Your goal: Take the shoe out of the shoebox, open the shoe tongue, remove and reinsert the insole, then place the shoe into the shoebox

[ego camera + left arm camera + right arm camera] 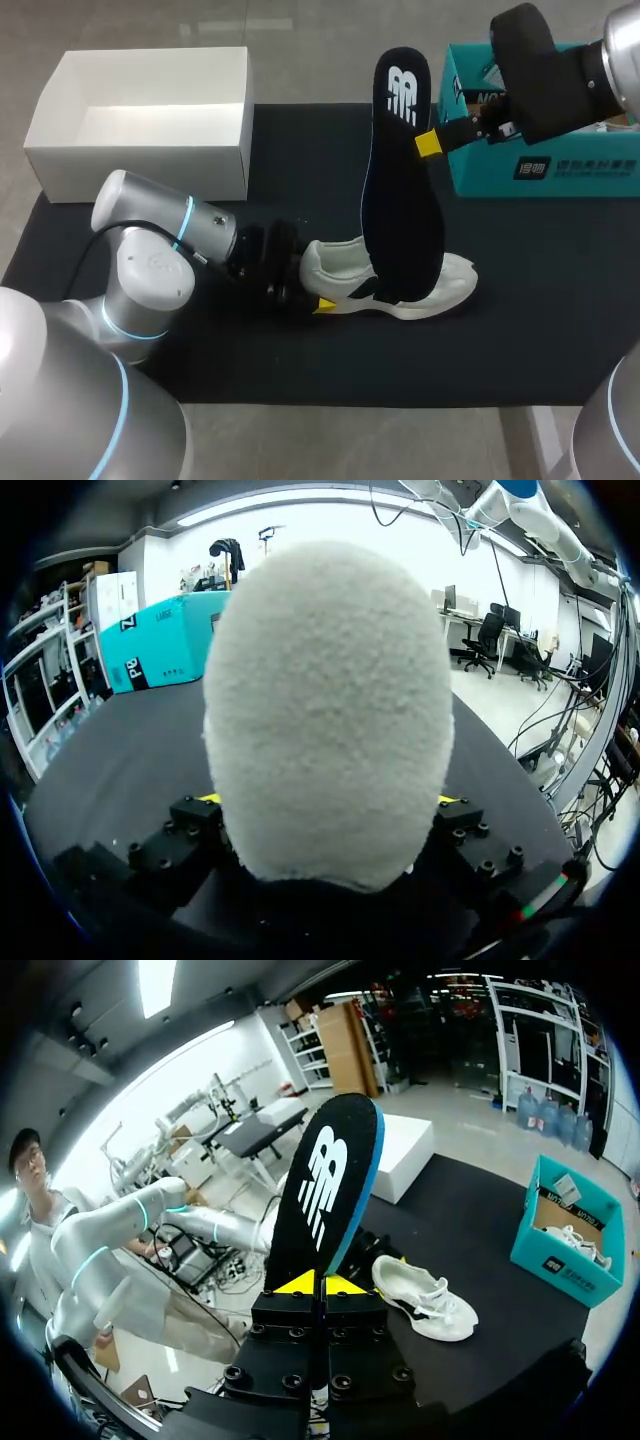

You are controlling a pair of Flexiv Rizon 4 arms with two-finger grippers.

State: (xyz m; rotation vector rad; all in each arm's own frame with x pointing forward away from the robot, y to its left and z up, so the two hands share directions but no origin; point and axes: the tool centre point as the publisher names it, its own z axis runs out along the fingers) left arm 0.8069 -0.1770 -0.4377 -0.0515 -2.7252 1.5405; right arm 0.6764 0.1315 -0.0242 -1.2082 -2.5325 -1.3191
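Here, over black mat (540, 300), left tool (320, 303) clamps shoe (445, 285), right tool (428, 143) clamps insole (405, 200).

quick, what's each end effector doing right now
Left end effector: closed on the heel of the shoe.
Right end effector: closed on the insole.

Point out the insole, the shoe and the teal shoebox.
insole (405, 200), head view, its dark middle
shoe (458, 280), head view, white toe end
teal shoebox (480, 172), head view, front wall
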